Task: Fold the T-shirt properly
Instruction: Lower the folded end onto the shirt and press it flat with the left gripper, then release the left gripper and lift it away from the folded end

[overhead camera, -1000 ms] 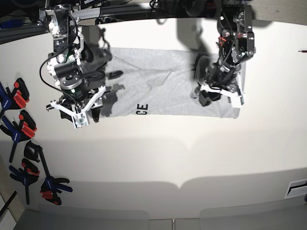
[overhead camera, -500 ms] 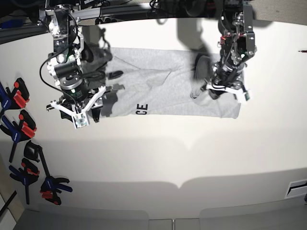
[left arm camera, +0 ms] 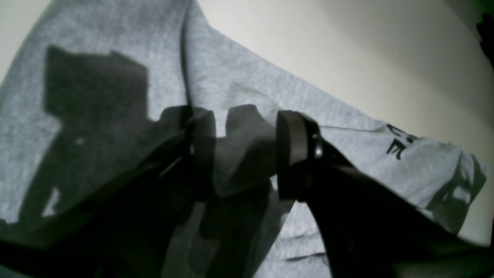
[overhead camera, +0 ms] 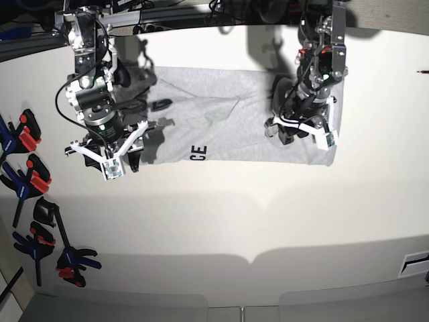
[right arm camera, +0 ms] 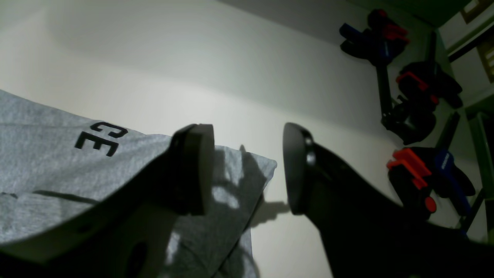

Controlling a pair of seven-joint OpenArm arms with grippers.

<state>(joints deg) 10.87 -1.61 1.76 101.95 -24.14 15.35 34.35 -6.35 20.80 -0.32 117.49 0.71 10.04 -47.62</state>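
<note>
The T-shirt (overhead camera: 228, 121) lies as a long grey strip across the far half of the table, with black letters "CE" (overhead camera: 198, 153) at its near edge. My left gripper (overhead camera: 300, 131) is down on its right end. In the left wrist view this gripper (left arm camera: 245, 154) is open, and a raised hump of the T-shirt (left arm camera: 251, 77) bulges between its fingers. My right gripper (overhead camera: 114, 151) hovers at the strip's left end. It is open in the right wrist view (right arm camera: 247, 173), empty, above the T-shirt's corner (right arm camera: 231, 185).
Several blue, black and red spring clamps (overhead camera: 33, 181) lie along the table's left edge and show in the right wrist view (right arm camera: 417, 96). The white table (overhead camera: 234, 221) stretches toward me. Cables and frame parts run along the back edge.
My left gripper moved a little over the shirt's right end, then came back. The right arm and the shirt's outline stayed put.
</note>
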